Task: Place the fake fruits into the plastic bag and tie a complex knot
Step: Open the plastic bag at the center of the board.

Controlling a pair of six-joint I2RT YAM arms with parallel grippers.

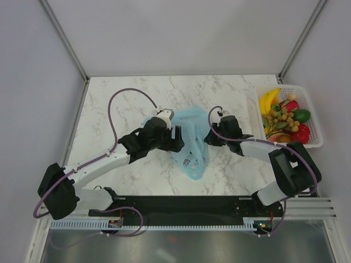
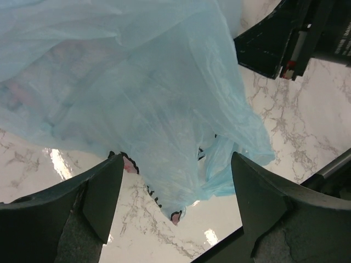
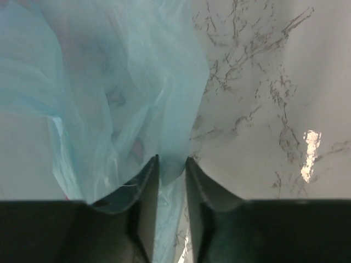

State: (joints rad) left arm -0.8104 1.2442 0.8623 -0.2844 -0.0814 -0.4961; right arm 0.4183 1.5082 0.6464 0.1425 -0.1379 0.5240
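Bench [image 1: 109, 104]: white marble-pattern top, boxed by plain pale walls [image 1: 181, 33] on the left, far and right sides, with metal posts at the two far corners. The near edge carries a black base rail [image 1: 181, 205] with both arms bolted on. The widest bare marble lies behind the bag and toward the far left. A narrower strip runs between the right arm and the basket.

Thin translucent light-blue plastic bag [image 1: 191, 137] lies crumpled mid-bench between the two hands, its lower end trailing toward the rail. Fake fruits [image 1: 282, 118] — yellow bananas, a tan round cluster, red and green pieces — all sit in the white mesh plastic basket [image 1: 300, 87] at the far right edge of the bench, well apart from the bag.

Left arm reaches in low from the near left corner, elbow bent, forearm angled right. Left hand [image 1: 176, 139] is at the bag's left side. Its wrist view shows the fingers [image 2: 104, 192] spread wide and released, with bag film hanging between them and held by neither.

Right arm folds back from the near right corner, forearm pointing left. Right hand [image 1: 211, 137] is at the bag's right side. Its fingers [image 3: 148, 186] are drawn close with a fold of bag in the narrow gap — cannot tell whether the film is actually pinched.
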